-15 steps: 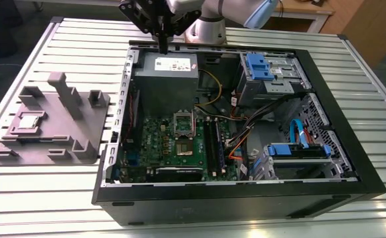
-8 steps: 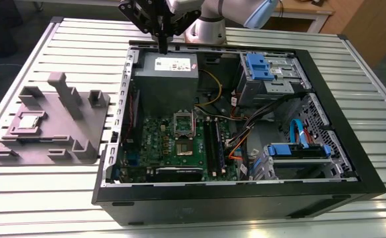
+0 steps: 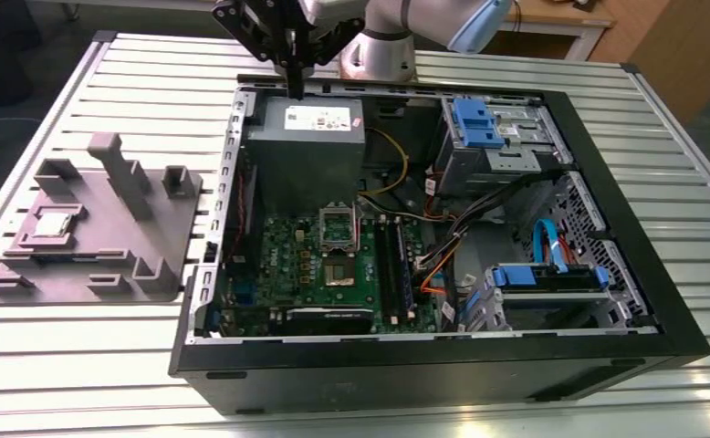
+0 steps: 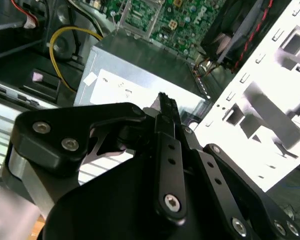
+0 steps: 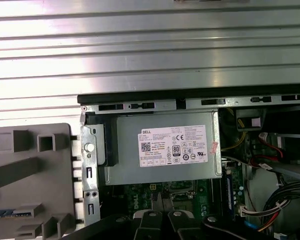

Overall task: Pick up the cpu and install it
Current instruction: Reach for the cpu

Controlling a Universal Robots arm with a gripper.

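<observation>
Cpu (image 3: 51,222) lies well apart from pincer (image 3: 294,90).

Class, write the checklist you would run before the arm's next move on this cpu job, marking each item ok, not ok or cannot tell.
1. The cpu lies free in the grey tray, nothing on it: ok.
2. The gripper is empty: ok, shut on nothing.
3. The gripper is above the cpu: not ok, it hangs over the power supply.
4. The socket on the green board is open and empty: cannot tell.
</observation>
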